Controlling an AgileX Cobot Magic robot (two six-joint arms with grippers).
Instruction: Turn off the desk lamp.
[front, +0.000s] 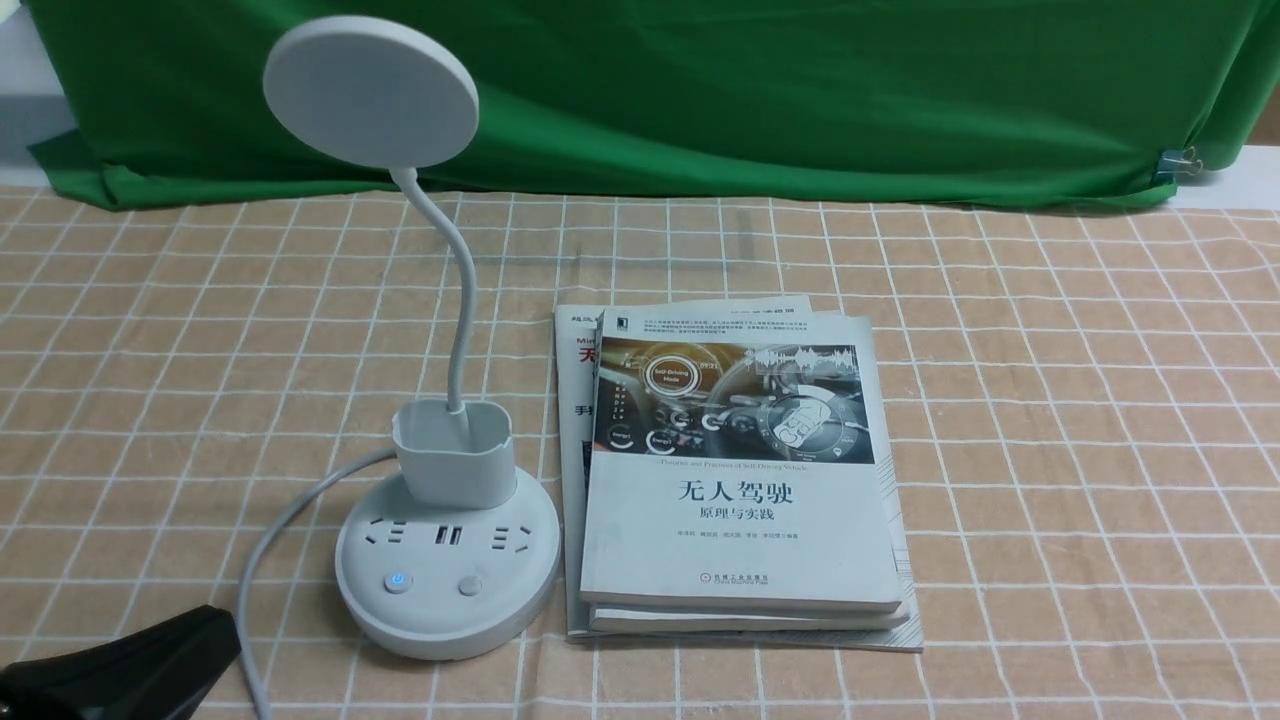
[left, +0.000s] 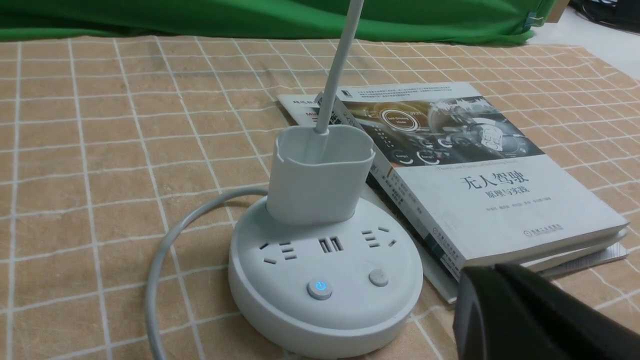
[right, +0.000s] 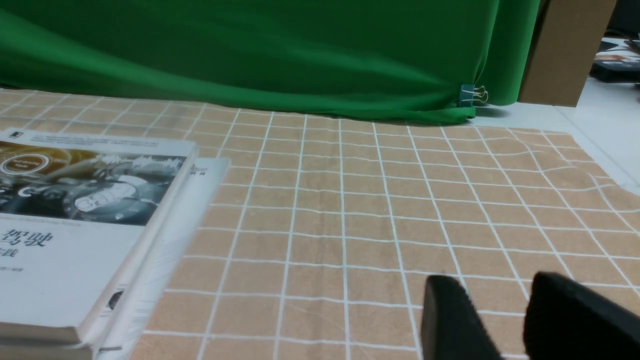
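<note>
We've got the lamp (front: 447, 575) left of center, our left gripper (front: 232, 640) pressed together at lower left; a sloppy sideways approach could snag the cord (front: 262, 560).

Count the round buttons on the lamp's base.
2. Both sit on top of the base, in front of the sockets: the blue-lit one toward the robot's left, the plain grey one toward its right. The base's far side is hidden.
</note>
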